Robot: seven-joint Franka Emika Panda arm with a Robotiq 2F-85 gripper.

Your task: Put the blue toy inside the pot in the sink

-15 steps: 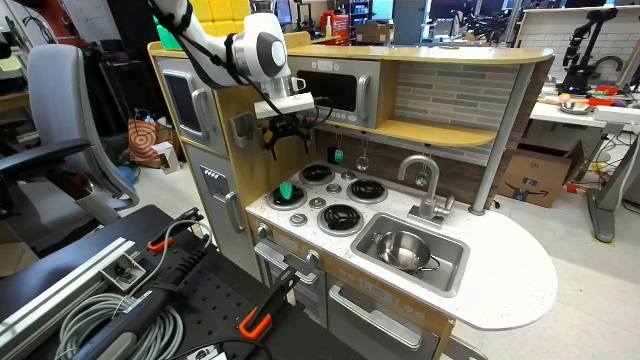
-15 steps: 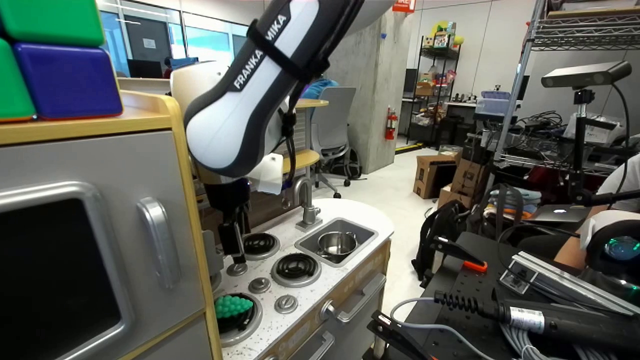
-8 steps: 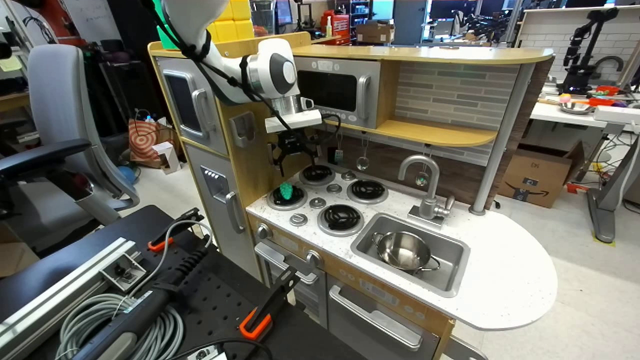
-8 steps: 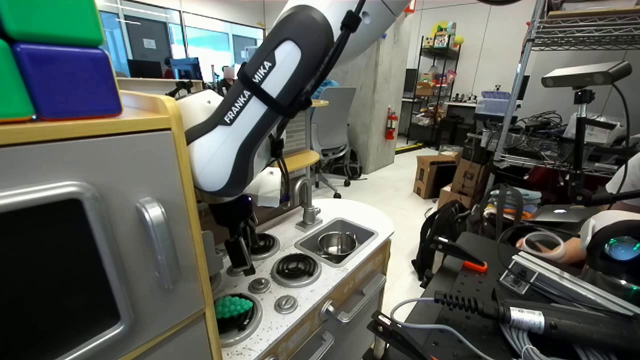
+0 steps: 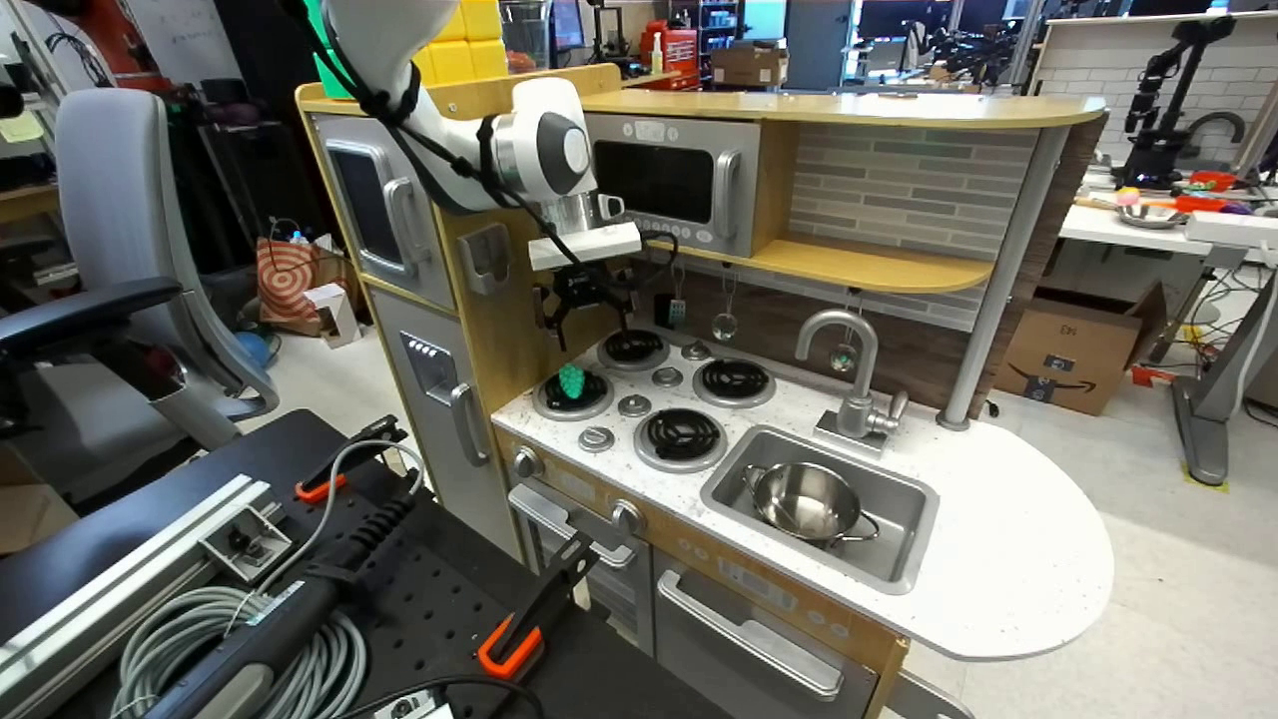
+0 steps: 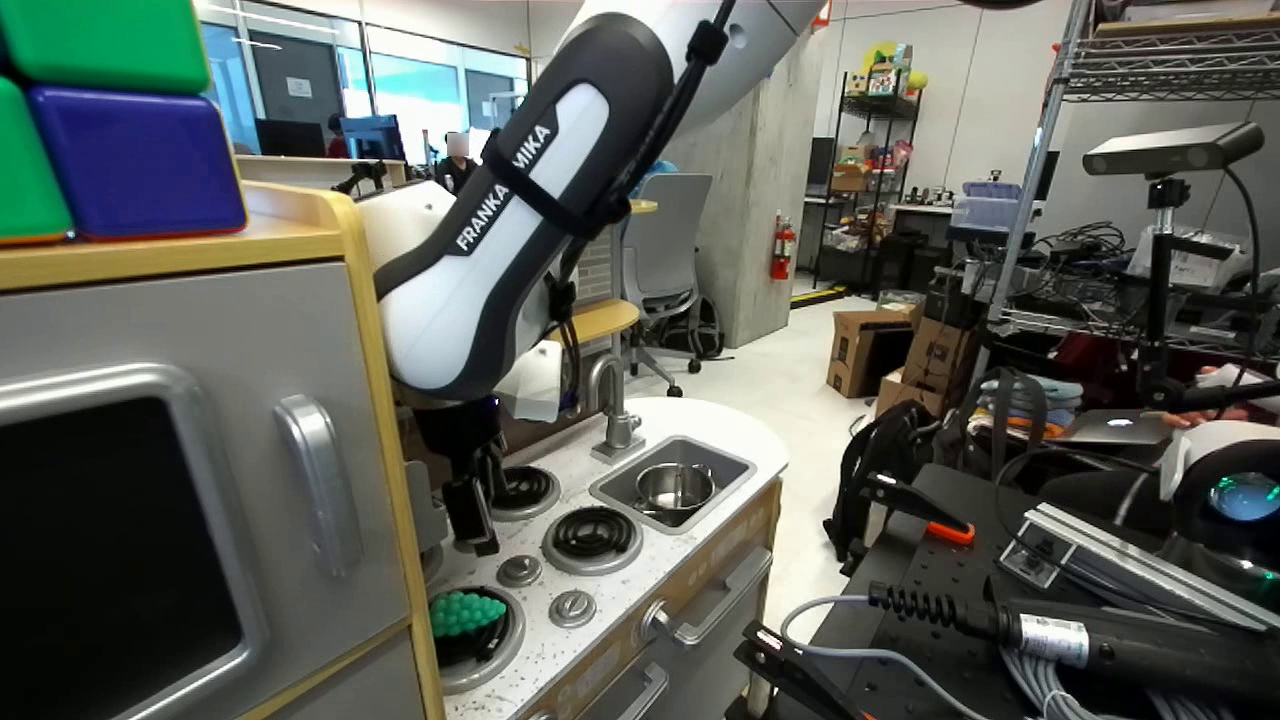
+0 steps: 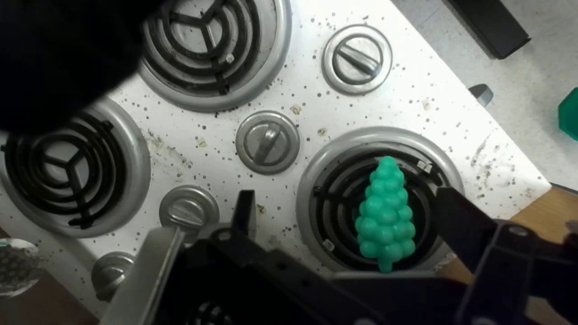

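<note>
The blue toy, a bright green-teal bumpy cluster, lies on a black burner in both exterior views. In the wrist view the toy shows between the fingers, nearer the right one. My gripper is open and empty, its fingers wide apart, touching nothing I can see. In both exterior views the gripper hangs above the burners, higher than the toy and a little behind it. The silver pot sits in the steel sink; both also show in an exterior view, pot and sink.
A curved faucet rises behind the sink. The wooden cabinet side stands close beside the arm. The microwave and a shelf overhang the back. Utensils hang below the shelf. Low knobs sit between the burners.
Over the last second my gripper has come down toward the burners, moving slightly right in an exterior view. In the last half second it has barely moved. The toy and pot have not moved.
</note>
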